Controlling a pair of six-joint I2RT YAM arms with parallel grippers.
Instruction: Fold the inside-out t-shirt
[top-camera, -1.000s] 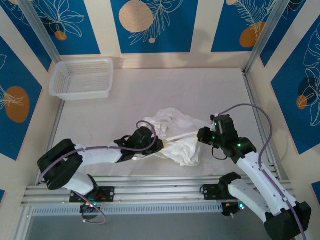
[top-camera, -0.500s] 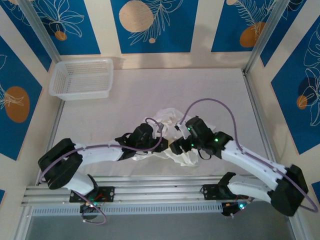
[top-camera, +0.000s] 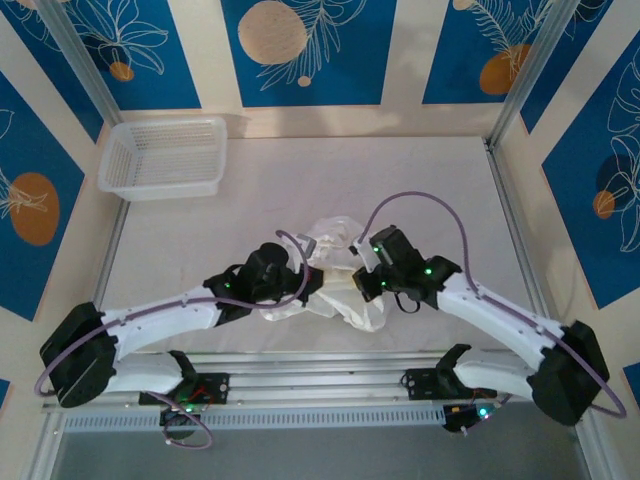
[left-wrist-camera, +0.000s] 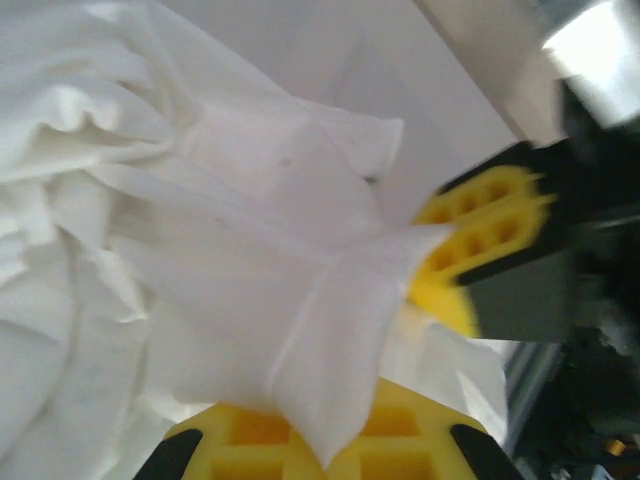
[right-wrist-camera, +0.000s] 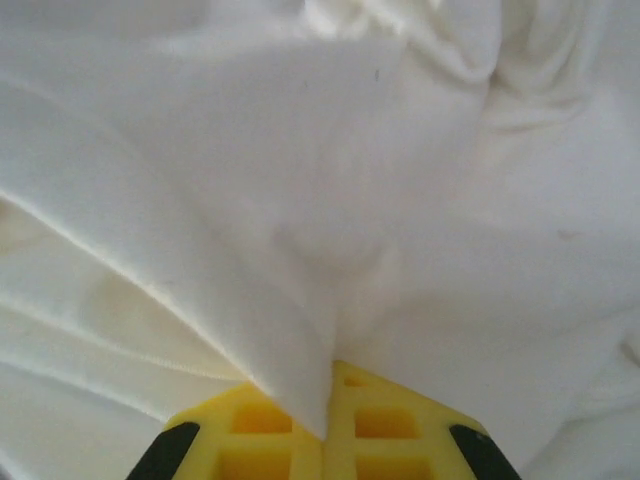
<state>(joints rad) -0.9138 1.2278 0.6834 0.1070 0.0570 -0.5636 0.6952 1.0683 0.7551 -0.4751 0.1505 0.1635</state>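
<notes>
Pale table top (top-camera: 300, 175), boxed in by cream walls with blue floral panels (top-camera: 340, 70) and tan discs; aluminium posts (top-camera: 528, 72) at the far corners, slotted rails (top-camera: 320, 385) along the 6 o'clock edge where my arms are bolted. White mesh basket (top-camera: 160, 186) sits at 10 o'clock against the back wall, well apart from the work.

The inside-out t-shirt (top-camera: 362, 310) is a crumpled heap just short of table centre, toward 6 o'clock, with both arms reaching into it from either side.

From the top camera I can't read the jaws. The wrist cameras settle it: the left gripper (left-wrist-camera: 320, 450) has its yellow pads pressed together on a pointed fold of the shirt, with another yellow finger (left-wrist-camera: 480, 250) at 3 o'clock touching the same fold. The right gripper (right-wrist-camera: 328, 420) is pinching a fabric ridge, with cloth all around.
</notes>
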